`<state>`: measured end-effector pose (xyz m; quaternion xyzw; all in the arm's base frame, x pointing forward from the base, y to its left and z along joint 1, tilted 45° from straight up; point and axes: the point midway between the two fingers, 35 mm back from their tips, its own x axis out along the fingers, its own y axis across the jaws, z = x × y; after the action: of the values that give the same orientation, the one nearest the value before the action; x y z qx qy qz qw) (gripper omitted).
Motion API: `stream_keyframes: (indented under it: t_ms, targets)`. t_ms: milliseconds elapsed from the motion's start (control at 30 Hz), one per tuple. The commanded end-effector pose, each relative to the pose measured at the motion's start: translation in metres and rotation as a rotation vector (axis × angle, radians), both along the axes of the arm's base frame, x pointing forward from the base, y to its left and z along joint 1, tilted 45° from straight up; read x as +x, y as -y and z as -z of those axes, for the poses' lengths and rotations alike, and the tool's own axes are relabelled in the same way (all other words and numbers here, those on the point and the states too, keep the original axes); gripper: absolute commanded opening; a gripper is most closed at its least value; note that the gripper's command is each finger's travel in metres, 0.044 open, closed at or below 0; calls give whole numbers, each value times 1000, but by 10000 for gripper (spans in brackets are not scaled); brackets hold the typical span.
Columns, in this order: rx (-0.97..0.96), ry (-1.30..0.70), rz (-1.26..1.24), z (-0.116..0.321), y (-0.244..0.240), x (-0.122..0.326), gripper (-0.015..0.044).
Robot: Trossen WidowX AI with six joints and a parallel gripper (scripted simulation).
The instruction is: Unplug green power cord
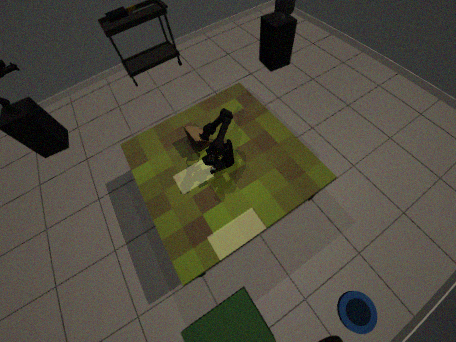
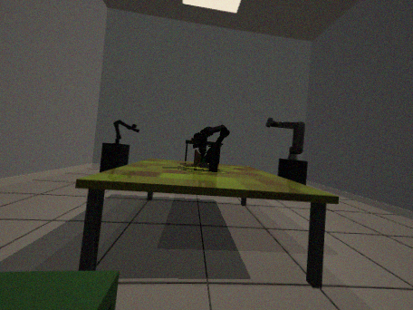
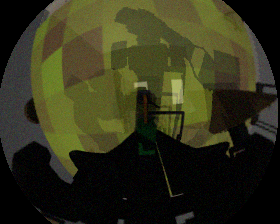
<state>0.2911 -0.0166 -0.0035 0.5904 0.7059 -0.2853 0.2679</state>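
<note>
The green plug (image 3: 146, 128) shows in the wrist view between the fingertips, its lower part down between the fingers. My gripper (image 3: 146, 132) (image 1: 204, 136) (image 2: 202, 157) is shut on it: a fingertip lies against each side of the plug, and a thin slit shows beside it at the right. A dark narrow piece with an orange strip (image 3: 145, 107) runs on just beyond the plug; it looks like part of the power strip. It is too dark to tell whether the plug is seated. The cord cannot be made out for certain.
The arm stands on a green and brown patchwork table (image 1: 280, 196) (image 2: 149, 182). A brown wedge-shaped object (image 1: 193, 132) (image 3: 235, 106) stands close beside the gripper, at the right in the wrist view. A thin black bent outline (image 3: 167, 113) shows right of the plug.
</note>
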Motion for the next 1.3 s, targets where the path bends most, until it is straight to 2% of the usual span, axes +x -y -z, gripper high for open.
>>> stream_keyframes:
  t_ms: [0, 233, 1267]
  targets:
    - [0, 0, 0, 0, 0, 0, 42]
    - [0, 0, 0, 0, 0, 0, 0]
    - [-3, -1, 3, 30, 37, 4, 0]
